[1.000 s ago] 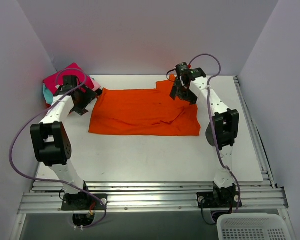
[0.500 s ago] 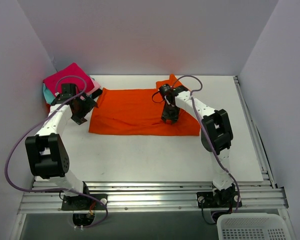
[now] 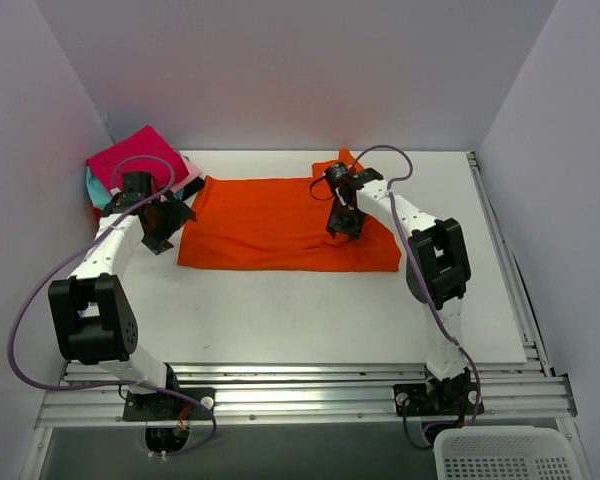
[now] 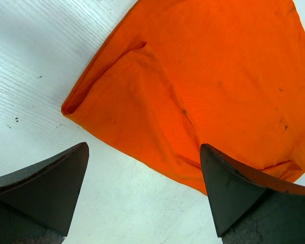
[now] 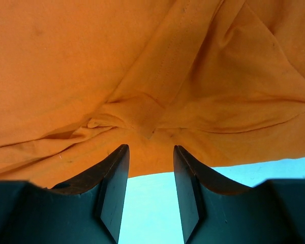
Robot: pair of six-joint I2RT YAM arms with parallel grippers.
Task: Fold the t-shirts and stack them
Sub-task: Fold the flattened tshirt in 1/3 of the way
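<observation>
- The orange shirt (image 3: 270, 225) is spread out on the bench (image 3: 310, 310), toward the back and between the two arms. It's mostly flat, with wrinkles on the right half and a bunched bit poking out at the back right corner.
- The pile of folded shirts (image 3: 130, 160) sits in the back left corner, magenta on top with teal and light pink peeking out below. It's just left of the orange shirt.
- The left arm (image 3: 110, 240) has its big black joint hanging out near the left wall. From there the forearm runs toward the back and the wrist tips down.
- The left gripper (image 3: 163, 225) hangs just off the shirt's left edge, between the shirt and the pile.
- In the left wrist view its fingers (image 4: 46, 188) are spread really wide. Nothing is in them, only bare bench and a rolled corner of the shirt below.
- The right arm (image 3: 435, 255) stands up by the shirt's right edge. The forearm reaches left and back over the cloth, with the wrist pointing down.
- The right gripper (image 3: 345, 222) is over the right part of the shirt.
- In the right wrist view its fingers (image 5: 114, 178) have only a narrow gap, and bare bench shows through it. A ridge of cloth bunches up right at the tips, but I don't see anything clamped.
- A white basket (image 3: 500, 455) sits off the front right corner.
</observation>
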